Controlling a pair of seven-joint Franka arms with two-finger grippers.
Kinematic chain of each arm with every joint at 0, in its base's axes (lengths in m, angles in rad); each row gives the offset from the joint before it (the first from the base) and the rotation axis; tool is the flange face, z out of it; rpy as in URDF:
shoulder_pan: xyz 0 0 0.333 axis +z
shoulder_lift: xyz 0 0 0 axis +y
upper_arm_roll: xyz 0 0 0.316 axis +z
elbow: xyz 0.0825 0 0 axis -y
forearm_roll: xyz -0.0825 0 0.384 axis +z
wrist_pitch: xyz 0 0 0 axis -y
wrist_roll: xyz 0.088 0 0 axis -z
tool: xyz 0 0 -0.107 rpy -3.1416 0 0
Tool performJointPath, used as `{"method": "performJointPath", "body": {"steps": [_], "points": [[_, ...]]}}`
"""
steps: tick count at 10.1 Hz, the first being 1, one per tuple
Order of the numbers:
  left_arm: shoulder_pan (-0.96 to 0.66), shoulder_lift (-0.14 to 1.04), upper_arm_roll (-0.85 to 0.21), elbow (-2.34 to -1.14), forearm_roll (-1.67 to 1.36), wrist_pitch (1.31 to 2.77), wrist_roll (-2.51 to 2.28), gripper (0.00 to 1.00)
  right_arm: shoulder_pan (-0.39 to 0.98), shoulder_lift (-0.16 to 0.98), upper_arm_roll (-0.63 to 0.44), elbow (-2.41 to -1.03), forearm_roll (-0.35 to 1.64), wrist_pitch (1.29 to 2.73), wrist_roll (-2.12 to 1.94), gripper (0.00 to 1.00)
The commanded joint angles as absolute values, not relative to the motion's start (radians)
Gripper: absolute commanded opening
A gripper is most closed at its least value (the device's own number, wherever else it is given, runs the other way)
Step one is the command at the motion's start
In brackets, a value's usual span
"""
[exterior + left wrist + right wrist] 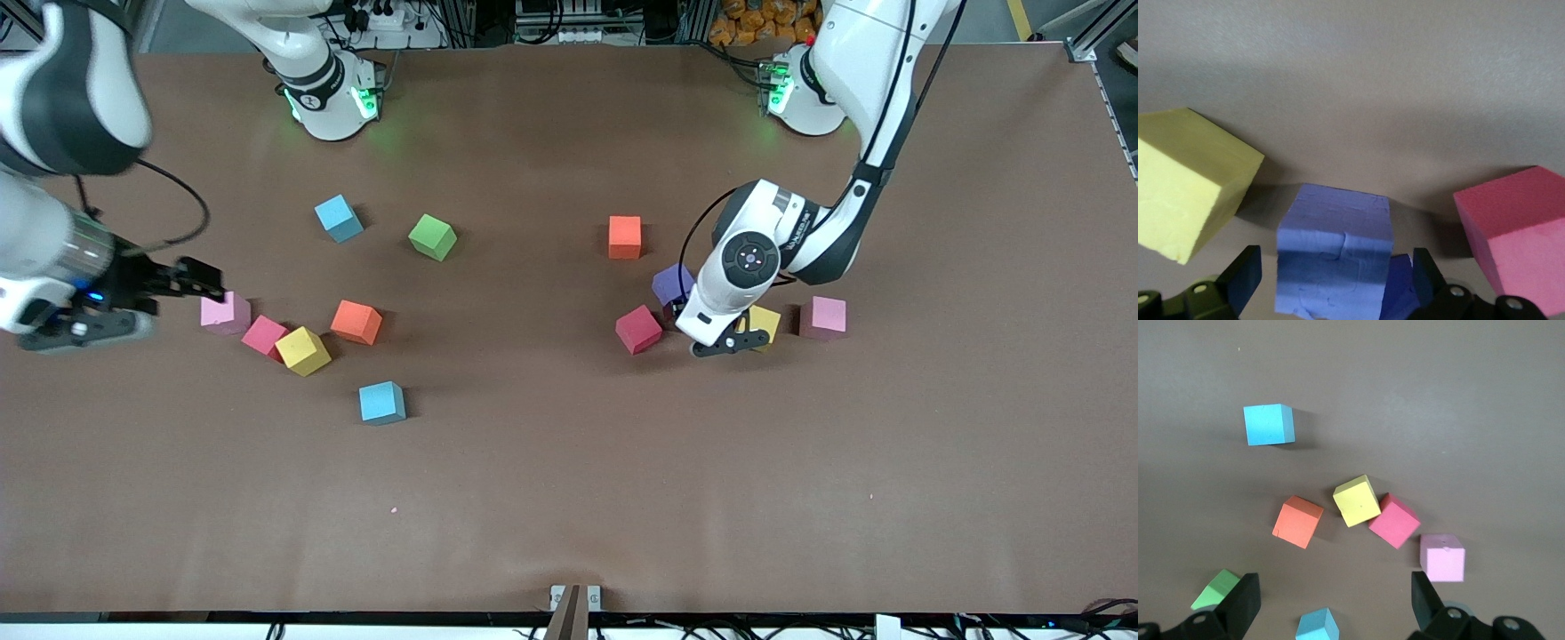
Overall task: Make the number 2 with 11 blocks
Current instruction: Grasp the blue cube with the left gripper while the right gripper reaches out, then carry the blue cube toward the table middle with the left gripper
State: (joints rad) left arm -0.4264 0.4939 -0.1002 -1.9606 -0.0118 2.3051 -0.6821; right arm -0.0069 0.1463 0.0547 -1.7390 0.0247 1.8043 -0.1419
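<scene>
Blocks all scattered on counter, no 2 begun; left hand wide astride purple block; right hand wide, moving high near pink block.

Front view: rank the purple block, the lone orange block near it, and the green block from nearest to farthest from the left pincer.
1. Purple block, beside the open left pincer.
2. Orange block, farther from the front camera.
3. Green block, toward the right arm's end.

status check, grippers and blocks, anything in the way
Left gripper open, low around the purple block. Right gripper open, up by the light pink block. Blocks scattered, no figure yet. Yellow block and red block crowd the purple one.
</scene>
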Motion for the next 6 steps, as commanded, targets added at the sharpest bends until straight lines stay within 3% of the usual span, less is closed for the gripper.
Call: {"method": "performJointPath", "body": {"steps": [1,2,3,4,5,6], "points": [[-0.437,0.509,-0.094,-1.960,0.015,2.321,-0.706,1.00,0.038,0.152,0.052,-1.816,0.031,1.873,-0.106,1.00],[-0.439,0.515,-0.094,-1.959,0.021,2.321,-0.706,1.00,0.055,0.150,0.052,-1.862,0.029,1.914,-0.088,1.00],[-0.437,0.520,-0.094,-1.956,0.032,2.321,-0.706,0.54,0.080,0.150,0.052,-1.905,0.029,1.925,-0.086,1.00],[-0.436,0.519,-0.094,-1.954,0.032,2.321,-0.707,0.32,0.084,0.143,0.054,-1.945,0.029,1.951,-0.087,1.00],[-0.430,0.508,-0.094,-1.950,0.032,2.318,-0.710,0.20,0.093,0.135,0.057,-1.988,0.029,1.983,-0.092,1.00],[-0.422,0.483,-0.094,-1.936,0.032,2.310,-0.718,0.15,0.107,0.132,0.057,-2.008,0.029,1.996,-0.098,1.00]]}}
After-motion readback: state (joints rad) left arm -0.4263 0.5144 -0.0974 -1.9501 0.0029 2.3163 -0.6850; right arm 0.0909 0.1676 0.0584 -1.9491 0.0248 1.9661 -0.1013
